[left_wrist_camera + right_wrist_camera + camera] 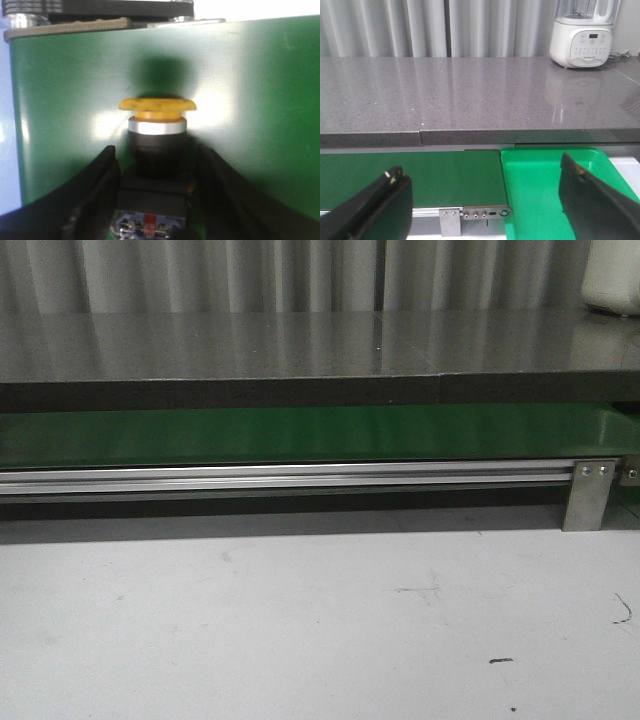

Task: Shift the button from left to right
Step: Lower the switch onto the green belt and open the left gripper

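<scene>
I am at the step of taking the button (157,142) with my left pincer (156,200), and I judge the task is only at its beginning. To do it well, I should bring the fingers in evenly on the two sides of the black body, below the silver ring, not on the orange-yellow cap, which could slip out or be pressed. The grip must be firm before I lift, because the button lies on its side on the green conveyor belt (260,90) and may roll.

The button is between my two left fingers (95,190), with its cap pointing away from the wrist. The left pincer is partly open; the fingers stand just beside the body, and I cannot tell if they touch it already. It does not hold anything firmly, as I judge.

My right pincer (485,210) is wide open and empty, above the belt's end, near the green tray (540,190). In the front view, no button shows on the table (300,620).
</scene>
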Robot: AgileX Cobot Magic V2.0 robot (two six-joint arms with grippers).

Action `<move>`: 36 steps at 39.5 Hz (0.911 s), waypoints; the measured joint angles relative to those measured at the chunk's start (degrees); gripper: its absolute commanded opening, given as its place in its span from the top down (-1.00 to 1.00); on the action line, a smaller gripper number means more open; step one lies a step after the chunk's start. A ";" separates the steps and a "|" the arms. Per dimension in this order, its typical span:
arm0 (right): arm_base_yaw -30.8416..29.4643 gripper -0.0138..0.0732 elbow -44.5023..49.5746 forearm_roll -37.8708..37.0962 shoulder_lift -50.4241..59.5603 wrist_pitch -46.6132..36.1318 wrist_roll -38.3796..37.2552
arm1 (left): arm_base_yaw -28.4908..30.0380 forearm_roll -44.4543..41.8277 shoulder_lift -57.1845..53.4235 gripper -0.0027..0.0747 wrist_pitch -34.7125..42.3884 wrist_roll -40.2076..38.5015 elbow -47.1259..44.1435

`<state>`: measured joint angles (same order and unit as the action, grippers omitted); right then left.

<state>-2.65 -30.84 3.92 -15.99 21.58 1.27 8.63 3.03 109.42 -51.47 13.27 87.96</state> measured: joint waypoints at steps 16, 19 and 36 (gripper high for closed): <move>0.00 -0.73 0.00 0.00 0.00 0.00 0.00 | -1.94 0.34 -1.81 -0.69 -3.25 0.11 4.89; 0.00 -0.73 0.00 0.00 0.00 0.00 0.00 | -2.31 0.47 -3.17 -0.50 -4.58 0.11 5.57; 0.00 -0.73 0.00 0.00 0.00 0.00 0.00 | -2.39 0.56 -5.85 0.92 -13.69 0.11 6.57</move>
<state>-2.65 -30.84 3.92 -15.99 21.58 1.27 6.23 3.59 103.57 -65.16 13.38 94.53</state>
